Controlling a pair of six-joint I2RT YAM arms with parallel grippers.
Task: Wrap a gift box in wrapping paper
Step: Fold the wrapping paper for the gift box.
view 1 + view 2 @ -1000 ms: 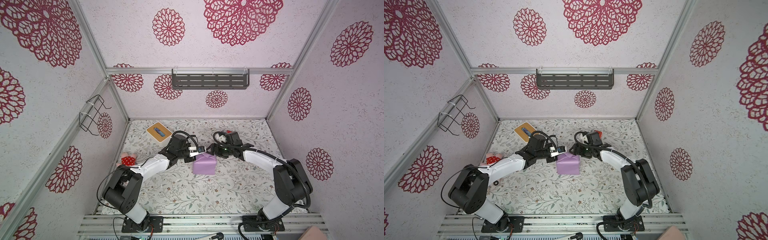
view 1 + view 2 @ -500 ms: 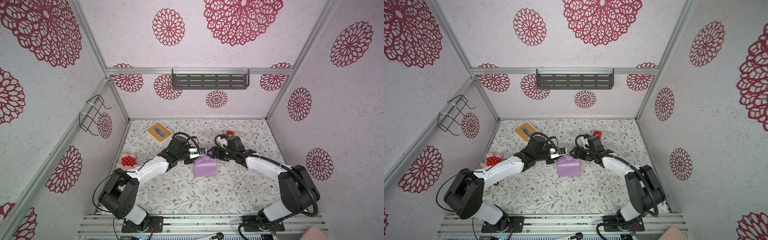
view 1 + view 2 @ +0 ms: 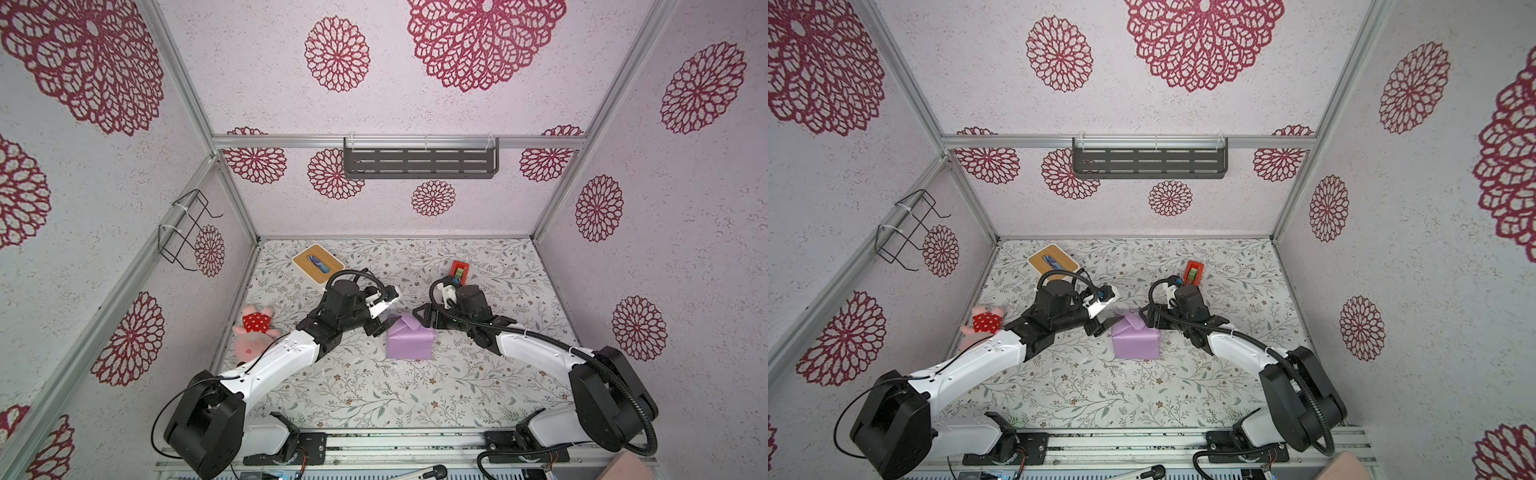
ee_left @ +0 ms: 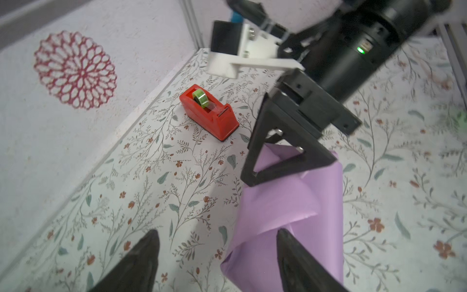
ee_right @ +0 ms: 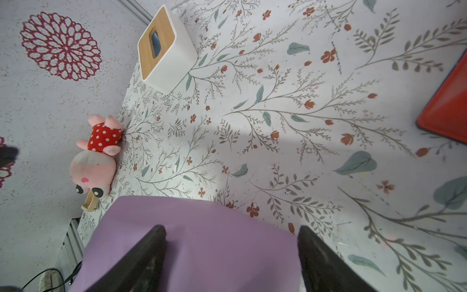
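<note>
We are holding the left gripper (image 4: 217, 233) and the right gripper (image 5: 231, 228) wide open, gripping nothing, flanking the folded lilac wrapping paper (image 3: 409, 345)

The left hand (image 4: 216, 236) has opened; right hand (image 5: 231, 228) moved over the wrapping paper (image 3: 409, 343).

Floral-covered table (image 3: 374, 395) carries: parcel in lilac wrapping paper (image 3: 409, 345) mid-table, white wooden-topped box (image 3: 318, 264) back left, red tape dispenser (image 3: 459, 270) back right, plush pig (image 3: 253, 332) (left edge, against wall).
</note>
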